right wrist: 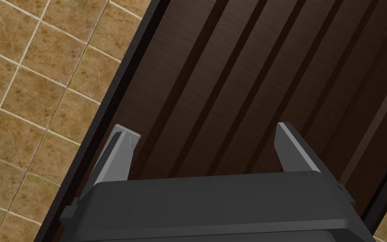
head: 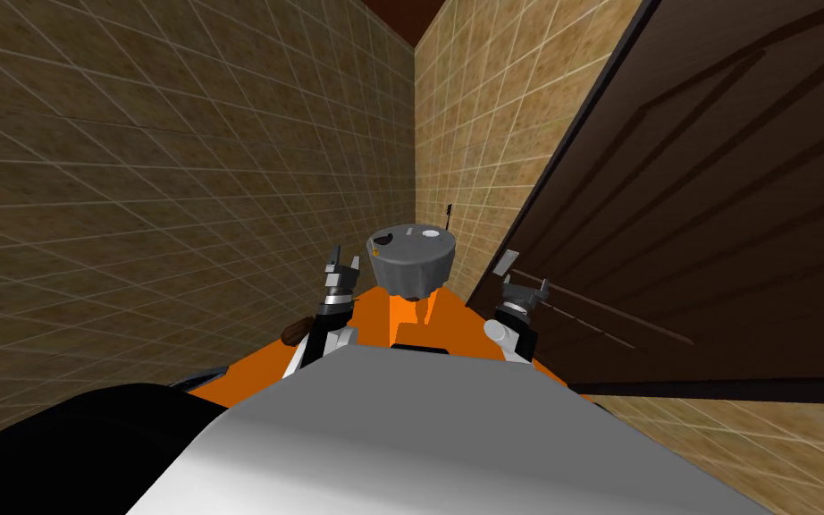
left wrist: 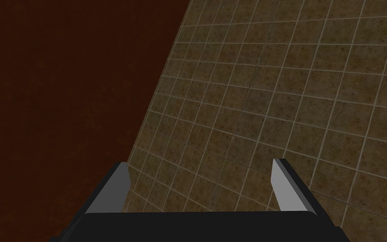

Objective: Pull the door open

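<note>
Well left of the door [head: 714, 179]: tiled wall [head: 133, 197]. The left claw [head: 341, 266] is raised in front of it, fingers spread, nothing between them, facing tiles. A grey round fixture [head: 410, 255] stands over the orange body [head: 370, 313], between the two claws and left of the door. The right claw [head: 524, 277] is just beside the door, spread wide and empty, aimed at the dark brown grooved panel close to its black edge [right wrist: 117, 96]; touching or not, can't tell. No handle clearly made out. Progress looks early: the claw is at the door, nothing is gripped, and whether the door is ajar is unclear. Left to do: find a grip, close on it, pull.
</note>
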Robot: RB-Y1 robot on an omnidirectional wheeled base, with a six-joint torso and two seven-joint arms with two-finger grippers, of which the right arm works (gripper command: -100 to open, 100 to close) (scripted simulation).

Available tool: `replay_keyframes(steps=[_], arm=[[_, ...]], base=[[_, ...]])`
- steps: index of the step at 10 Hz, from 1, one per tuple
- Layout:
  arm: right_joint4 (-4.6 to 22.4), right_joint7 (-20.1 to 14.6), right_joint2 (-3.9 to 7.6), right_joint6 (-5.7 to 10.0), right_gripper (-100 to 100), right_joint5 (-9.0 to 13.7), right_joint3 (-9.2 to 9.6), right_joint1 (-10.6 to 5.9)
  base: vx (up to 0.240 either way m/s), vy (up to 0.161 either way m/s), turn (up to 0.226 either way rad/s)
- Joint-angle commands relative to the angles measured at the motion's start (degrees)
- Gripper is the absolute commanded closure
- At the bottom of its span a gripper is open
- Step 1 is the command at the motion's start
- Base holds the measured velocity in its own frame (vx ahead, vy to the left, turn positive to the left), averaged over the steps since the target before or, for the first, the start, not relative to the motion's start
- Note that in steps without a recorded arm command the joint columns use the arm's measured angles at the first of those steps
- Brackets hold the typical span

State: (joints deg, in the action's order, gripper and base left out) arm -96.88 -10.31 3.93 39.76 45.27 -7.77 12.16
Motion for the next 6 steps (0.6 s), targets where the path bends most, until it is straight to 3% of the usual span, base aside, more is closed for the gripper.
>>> replay_keyframes(steps=[1,6], arm=[[1.54,-0.77,-0.16,0.58,-100,1.88,-0.40,-0.81],[5.41,-2.94,-0.85,2.11,-100,7.36,-1.55,-2.73]], base=[[0.025,-0.072,0.150],[0.034,-0.080,0.140]])
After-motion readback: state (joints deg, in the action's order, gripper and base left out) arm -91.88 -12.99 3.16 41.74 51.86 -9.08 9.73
